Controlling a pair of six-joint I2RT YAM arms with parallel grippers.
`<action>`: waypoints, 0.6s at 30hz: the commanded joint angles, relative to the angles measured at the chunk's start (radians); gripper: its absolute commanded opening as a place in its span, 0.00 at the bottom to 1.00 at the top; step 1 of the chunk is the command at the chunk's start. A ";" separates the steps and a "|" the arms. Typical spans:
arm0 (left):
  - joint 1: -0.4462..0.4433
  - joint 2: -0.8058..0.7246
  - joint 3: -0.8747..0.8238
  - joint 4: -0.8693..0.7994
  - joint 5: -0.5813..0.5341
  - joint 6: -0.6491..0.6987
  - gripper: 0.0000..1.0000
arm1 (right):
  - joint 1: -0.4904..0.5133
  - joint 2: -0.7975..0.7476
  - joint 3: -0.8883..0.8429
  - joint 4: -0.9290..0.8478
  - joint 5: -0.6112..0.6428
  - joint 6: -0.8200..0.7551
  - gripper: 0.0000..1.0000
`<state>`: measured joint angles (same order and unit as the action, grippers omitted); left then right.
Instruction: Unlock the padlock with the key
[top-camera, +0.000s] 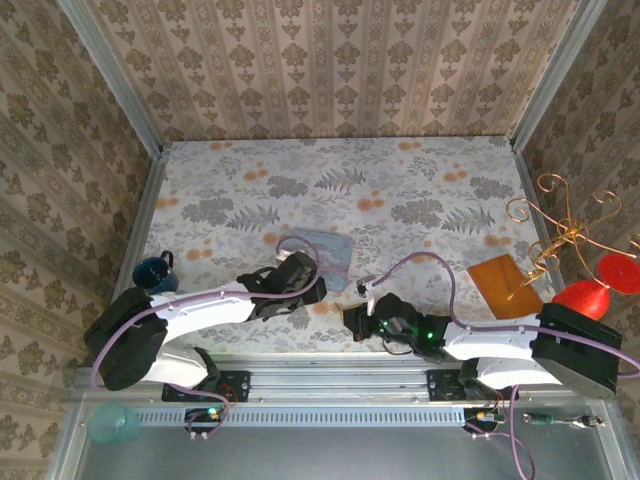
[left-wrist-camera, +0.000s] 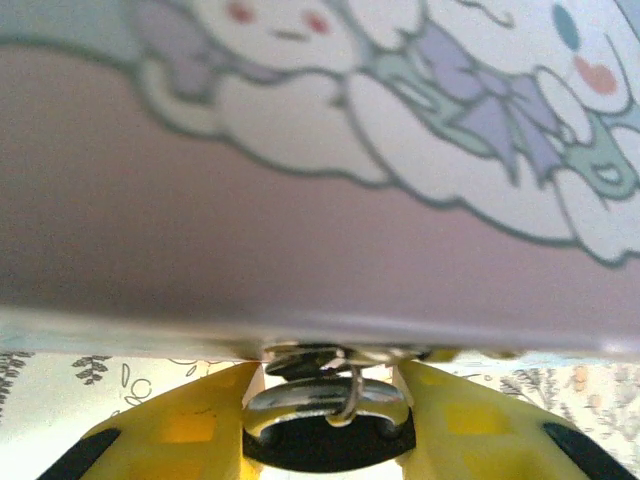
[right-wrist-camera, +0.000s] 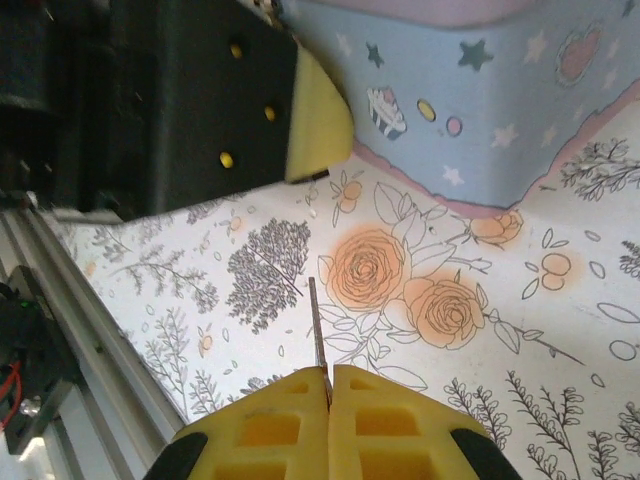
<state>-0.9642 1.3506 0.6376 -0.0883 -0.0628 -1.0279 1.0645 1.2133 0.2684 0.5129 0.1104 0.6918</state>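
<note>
right wrist: key (right-wrist-camera: 315, 325) is clamped edge-on in the right gripper (right-wrist-camera: 329, 385), long axis straight out from the fingertips, tip aimed toward the tin (right-wrist-camera: 470, 120). left wrist: padlock (left-wrist-camera: 330, 447) is gripped by the left gripper (left-wrist-camera: 328, 385), shackle end against the tin.

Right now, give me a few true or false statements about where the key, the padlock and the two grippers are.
1. The right gripper is shut on the key. True.
2. The key is already in the padlock. False: its tip sticks out over the tablecloth, apart from the padlock.
3. The left gripper clamps the padlock right at the edge of the pale blue tin. True.
4. The orange-brown board lies beside the blue mug. False: the board is on the right, the mug far left.
</note>
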 joint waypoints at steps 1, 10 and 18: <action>0.015 -0.050 -0.038 0.159 0.124 -0.107 0.24 | 0.009 0.034 0.022 0.116 0.057 -0.054 0.00; 0.025 -0.125 -0.121 0.312 0.188 -0.244 0.22 | 0.011 0.081 0.057 0.144 0.044 -0.158 0.00; 0.028 -0.139 -0.136 0.344 0.216 -0.269 0.21 | 0.012 0.095 0.069 0.141 0.012 -0.181 0.00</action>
<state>-0.9455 1.2373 0.5114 0.1680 0.1291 -1.2652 1.0679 1.2922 0.3138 0.6315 0.1261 0.5442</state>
